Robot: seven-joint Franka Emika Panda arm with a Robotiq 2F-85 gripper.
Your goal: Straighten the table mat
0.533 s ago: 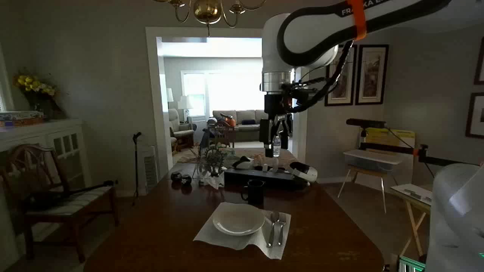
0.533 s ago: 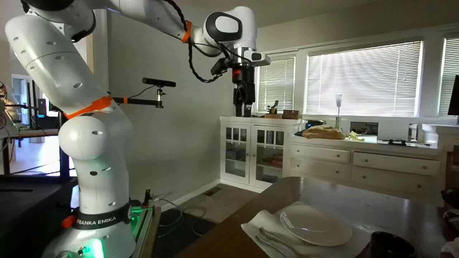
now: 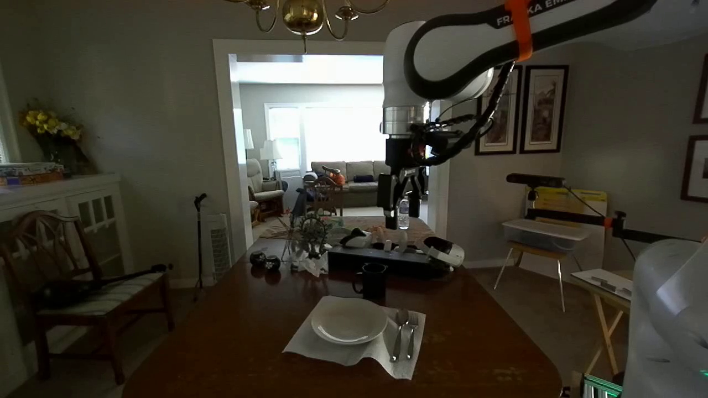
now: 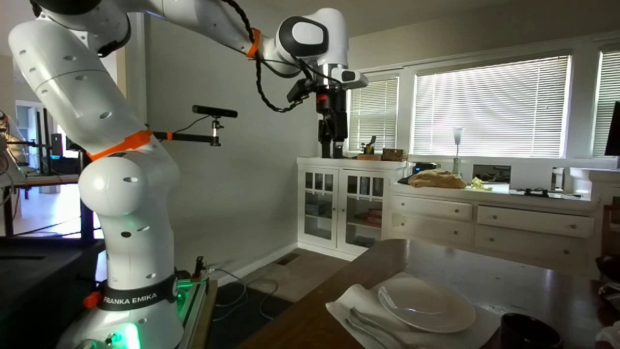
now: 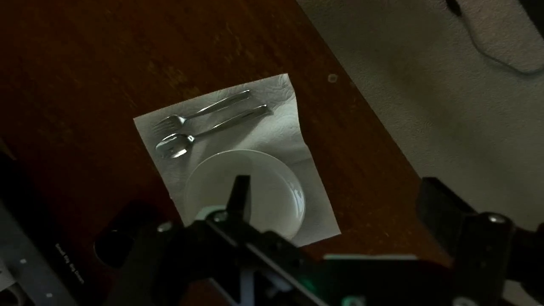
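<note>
Your arm [image 4: 92, 111] moved a tiny bit, but the mat [image 3: 379, 348] is still crooked

That small nudge did not change anything on the table [image 3: 249, 354]. The mat lies just as it did half a second ago, so the job looks no further along.

Your gripper [image 3: 404, 218] hangs high up, well apart from the mat. Its fingers [image 5: 241, 195] are spread wide with nothing between them.

The mat lies on the table under the plate [image 3: 349, 320], the spoon [image 3: 397, 338] and the fork [image 3: 411, 338]. In the wrist view, its side slants against the edge of the table. In an exterior view, its near edge [image 3: 384, 359] is wavy. The dark mug [image 3: 373, 282] stands just beside it.

Next, I think you should come down to that wavy edge, pinch it and turn it slowly. If you tug too fast, the plate or the spoon may slide.
</note>
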